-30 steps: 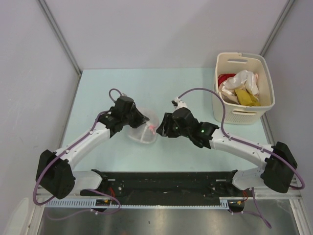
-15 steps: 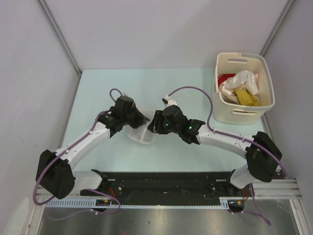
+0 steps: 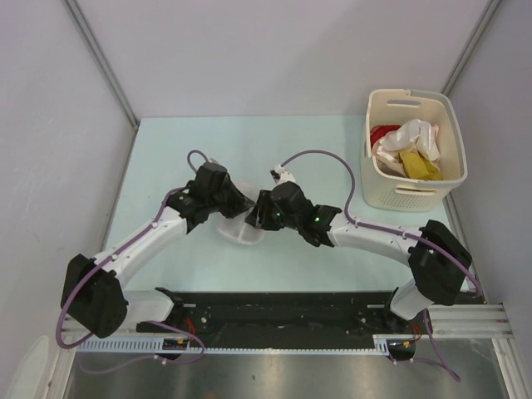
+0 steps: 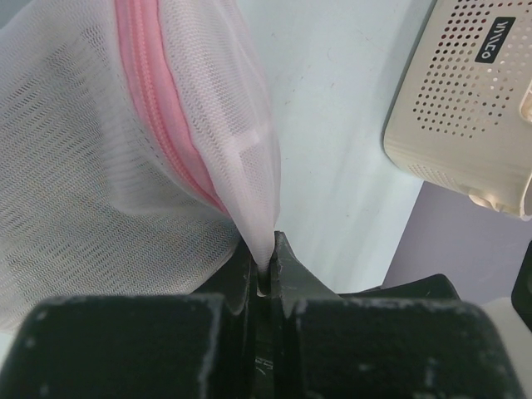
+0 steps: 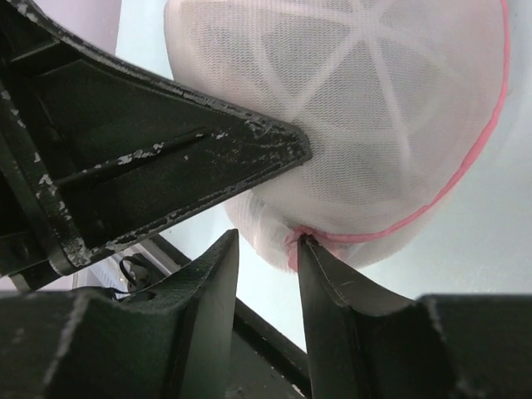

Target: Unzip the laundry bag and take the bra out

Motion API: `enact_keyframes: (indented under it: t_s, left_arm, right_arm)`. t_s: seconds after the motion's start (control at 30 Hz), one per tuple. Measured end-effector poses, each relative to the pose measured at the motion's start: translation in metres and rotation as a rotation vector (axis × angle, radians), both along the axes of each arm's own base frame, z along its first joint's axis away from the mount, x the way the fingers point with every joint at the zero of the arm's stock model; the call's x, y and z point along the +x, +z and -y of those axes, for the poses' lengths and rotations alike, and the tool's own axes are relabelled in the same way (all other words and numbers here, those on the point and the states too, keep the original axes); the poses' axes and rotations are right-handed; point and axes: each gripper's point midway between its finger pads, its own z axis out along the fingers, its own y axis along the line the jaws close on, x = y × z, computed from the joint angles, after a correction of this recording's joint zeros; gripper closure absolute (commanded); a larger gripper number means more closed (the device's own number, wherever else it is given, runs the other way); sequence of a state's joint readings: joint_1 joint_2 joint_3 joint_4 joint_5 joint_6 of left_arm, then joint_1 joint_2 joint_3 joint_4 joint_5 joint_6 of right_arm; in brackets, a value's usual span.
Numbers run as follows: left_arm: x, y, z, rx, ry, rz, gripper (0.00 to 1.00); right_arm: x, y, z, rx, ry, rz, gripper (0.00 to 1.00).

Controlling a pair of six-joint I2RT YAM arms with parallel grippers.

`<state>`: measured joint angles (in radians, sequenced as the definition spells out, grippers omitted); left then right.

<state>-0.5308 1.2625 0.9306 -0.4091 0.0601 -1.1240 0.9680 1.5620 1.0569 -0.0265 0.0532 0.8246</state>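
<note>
From above, the laundry bag (image 3: 239, 233) is largely covered by the left gripper (image 3: 244, 206) and right gripper (image 3: 257, 219). Its contents cannot be made out through the mesh. The basket (image 4: 465, 100) is cropped in the left wrist view.

Dark label (image 4: 496, 41) on basket (image 4: 449, 100) — unreadable

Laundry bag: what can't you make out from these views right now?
- Right wrist: whether the right pincer will grip the pink trim between its fingers; they are still part open.
- Left wrist: whether the zipper is open; the frame edge cuts it off above the left pincer, which is shut on mesh.
- Top: the bra is unseen; both pincers cover most of the bag.
</note>
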Motion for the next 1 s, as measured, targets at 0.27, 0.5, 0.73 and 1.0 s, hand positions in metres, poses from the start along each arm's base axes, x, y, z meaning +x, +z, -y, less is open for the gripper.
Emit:
enact_keyframes:
  t_s: [0.27, 0.5, 0.73, 1.0]
  left_arm:
    - [-0.002, 0.006, -0.001, -0.008, 0.001, 0.013, 1.0]
    - [-0.003, 0.009, -0.002, -0.013, 0.001, 0.021, 1.0]
    - [-0.003, 0.008, -0.002, -0.012, 0.001, 0.02, 1.0]
    - [-0.004, 0.007, -0.002, -0.012, 0.001, 0.021, 1.0]
  right_arm:
    - [-0.003, 0.0, -0.004, -0.014, -0.075, 0.031, 0.63]
    - [0.003, 0.0, 0.0, -0.037, -0.142, 0.071, 0.64]
    - [0.006, -0.002, 0.005, -0.053, -0.173, 0.074, 0.84]
    - [0.008, -0.005, 0.009, -0.068, -0.196, 0.069, 1.0]
